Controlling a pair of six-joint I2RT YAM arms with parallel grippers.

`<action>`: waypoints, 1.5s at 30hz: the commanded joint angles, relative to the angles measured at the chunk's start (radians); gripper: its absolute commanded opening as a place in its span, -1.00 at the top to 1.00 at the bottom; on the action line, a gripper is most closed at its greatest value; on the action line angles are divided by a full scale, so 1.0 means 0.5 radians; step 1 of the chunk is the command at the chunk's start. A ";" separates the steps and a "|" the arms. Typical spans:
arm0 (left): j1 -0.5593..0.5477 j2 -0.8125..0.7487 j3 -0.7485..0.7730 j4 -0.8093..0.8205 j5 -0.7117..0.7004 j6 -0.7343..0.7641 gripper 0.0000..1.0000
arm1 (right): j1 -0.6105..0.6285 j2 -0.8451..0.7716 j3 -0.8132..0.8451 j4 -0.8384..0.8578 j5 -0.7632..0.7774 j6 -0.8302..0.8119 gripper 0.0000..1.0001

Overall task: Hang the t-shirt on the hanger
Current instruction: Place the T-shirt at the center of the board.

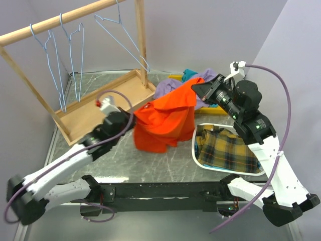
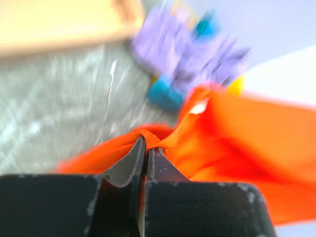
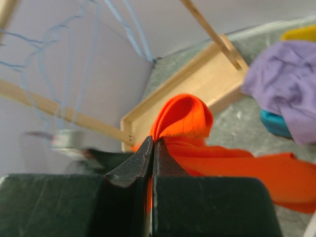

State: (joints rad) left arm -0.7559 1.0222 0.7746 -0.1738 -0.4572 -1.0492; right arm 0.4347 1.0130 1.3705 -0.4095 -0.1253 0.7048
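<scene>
Left gripper (image 2: 146, 145) is pinched shut on a fold of the t-shirt (image 1: 165, 123); right gripper (image 3: 153, 143) is likewise clamped on another bunched edge. The shirt, soft bright-orange cloth, is held up btwn both over the mid tabletop (image 1: 120, 160). Its long axis runs low-left to high-right, w/ the body drooping in creases. The hanger (image 1: 120, 17), a thin pale-blue wire triangle, hangs w/ two others on a wooden rail (image 1: 60, 21) at the far-left corner, beyond the shirt; the left arm is nearer. A lavender garment (image 1: 168, 89) lies behind.
</scene>
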 commanded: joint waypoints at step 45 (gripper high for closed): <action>-0.004 -0.102 0.804 -0.944 -0.144 0.635 0.98 | 1.324 1.091 -0.557 0.788 0.916 -0.038 -0.45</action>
State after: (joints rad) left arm -0.7559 1.0008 1.1419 -0.6567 -0.5205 -0.7437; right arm 1.0912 1.5177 1.0313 -0.0734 0.2886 0.6678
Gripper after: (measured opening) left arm 0.032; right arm 0.736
